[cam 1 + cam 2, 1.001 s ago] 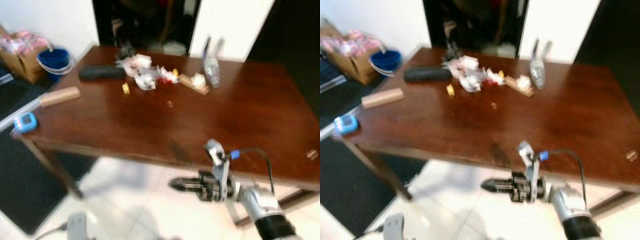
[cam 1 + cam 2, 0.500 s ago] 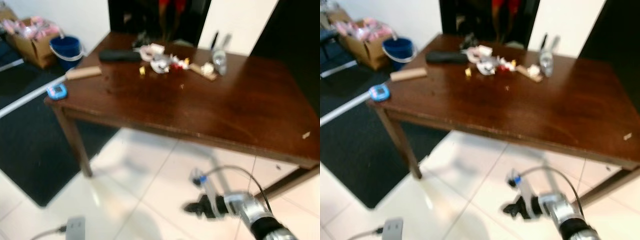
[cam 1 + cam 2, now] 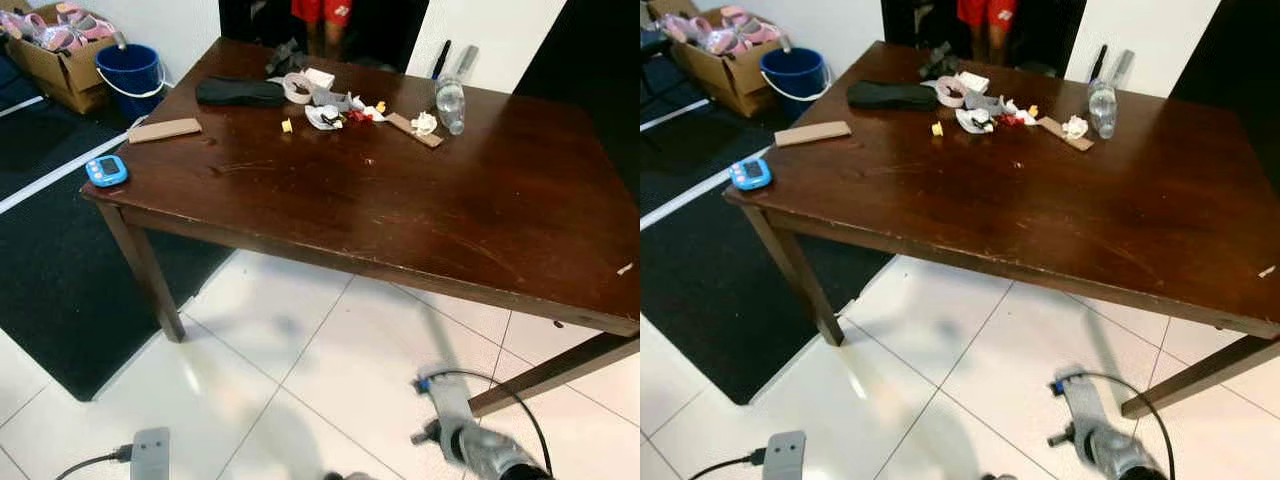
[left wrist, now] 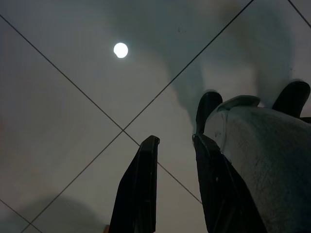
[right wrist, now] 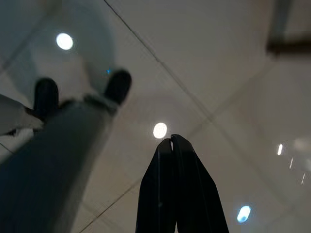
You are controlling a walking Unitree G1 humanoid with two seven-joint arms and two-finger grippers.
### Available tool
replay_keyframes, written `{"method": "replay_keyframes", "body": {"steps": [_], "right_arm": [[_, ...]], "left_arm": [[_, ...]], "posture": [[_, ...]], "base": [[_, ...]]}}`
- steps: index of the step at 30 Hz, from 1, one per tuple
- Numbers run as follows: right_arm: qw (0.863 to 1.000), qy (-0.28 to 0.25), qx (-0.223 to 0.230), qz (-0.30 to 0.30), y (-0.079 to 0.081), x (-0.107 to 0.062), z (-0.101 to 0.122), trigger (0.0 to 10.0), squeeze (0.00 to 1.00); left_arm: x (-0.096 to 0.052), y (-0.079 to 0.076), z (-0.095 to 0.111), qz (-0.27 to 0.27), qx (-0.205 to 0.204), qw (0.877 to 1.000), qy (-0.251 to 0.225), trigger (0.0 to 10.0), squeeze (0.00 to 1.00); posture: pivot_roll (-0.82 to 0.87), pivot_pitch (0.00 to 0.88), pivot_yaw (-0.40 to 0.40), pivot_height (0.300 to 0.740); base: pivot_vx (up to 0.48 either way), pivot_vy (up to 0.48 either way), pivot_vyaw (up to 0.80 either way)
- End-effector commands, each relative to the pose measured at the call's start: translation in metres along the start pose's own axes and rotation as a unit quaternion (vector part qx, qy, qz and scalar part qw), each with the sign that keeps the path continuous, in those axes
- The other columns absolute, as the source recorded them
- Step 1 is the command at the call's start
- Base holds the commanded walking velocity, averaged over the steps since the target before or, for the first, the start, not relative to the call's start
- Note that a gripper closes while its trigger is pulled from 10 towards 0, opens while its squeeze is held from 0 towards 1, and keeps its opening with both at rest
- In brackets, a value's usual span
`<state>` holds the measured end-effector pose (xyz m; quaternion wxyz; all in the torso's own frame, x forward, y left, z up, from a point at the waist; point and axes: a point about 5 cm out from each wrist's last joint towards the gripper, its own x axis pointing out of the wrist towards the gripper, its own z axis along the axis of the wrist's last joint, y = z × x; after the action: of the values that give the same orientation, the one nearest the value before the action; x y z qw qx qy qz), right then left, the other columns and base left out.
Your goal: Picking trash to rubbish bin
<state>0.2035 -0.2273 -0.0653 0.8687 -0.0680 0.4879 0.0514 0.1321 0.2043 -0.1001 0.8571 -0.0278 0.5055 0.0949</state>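
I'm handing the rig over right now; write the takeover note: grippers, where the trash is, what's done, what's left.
Left gripper: open and empty, hanging over the white tiled floor.
Right gripper: shut, holding nothing, arm low beside the table.
Trash: a cluster of crumpled wrappers and scraps lies at the far side of the dark brown wooden table, with a clear plastic bottle lying to its right.
A blue bucket stands on the floor past the table's far left corner; I can't confirm it is the bin.
Done: nothing picked yet.
Left: step closer, pick each piece, carry it to the bin.
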Motion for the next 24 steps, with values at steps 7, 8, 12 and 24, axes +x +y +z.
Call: {"method": "replay_keyframes", "body": {"steps": [7, 8, 12, 24], "right_arm": [[0.998, 0.061, -0.019, 0.026, 0.043, 0.005, -0.034, 10.0, 0.0], [0.998, 0.061, -0.019, 0.026, 0.043, 0.005, -0.034, 10.0, 0.0], [0.998, 0.052, -0.03, 0.034, 0.042, 0.006, -0.027, 10.0, 0.0], [0.998, 0.049, 0.018, 0.026, 0.046, 0.007, -0.027, 10.0, 0.0]], "left_arm": [[-0.005, -0.01, -0.035, -0.063, 0.105, 0.991, 0.061, 10.0, 0.0], [-0.005, -0.01, -0.035, -0.063, 0.105, 0.991, 0.061, 10.0, 0.0], [-0.003, -0.024, -0.025, -0.086, 0.121, 0.988, 0.05, 10.0, 0.0], [-0.002, -0.035, -0.019, -0.115, 0.169, 0.978, 0.049, 10.0, 0.0]], "posture": [[0.1, 0.08, -0.092, 0.74], [0.1, 0.08, -0.092, 0.74], [0.1, 0.071, -0.087, 0.74], [0.1, 0.037, -0.07, 0.74]], "base": [[0.0, 0.0, 0.0], [0.0, 0.0, 0.0], [0.0, 0.0, 0.0], [0.0, 0.0, 0.0]]}}
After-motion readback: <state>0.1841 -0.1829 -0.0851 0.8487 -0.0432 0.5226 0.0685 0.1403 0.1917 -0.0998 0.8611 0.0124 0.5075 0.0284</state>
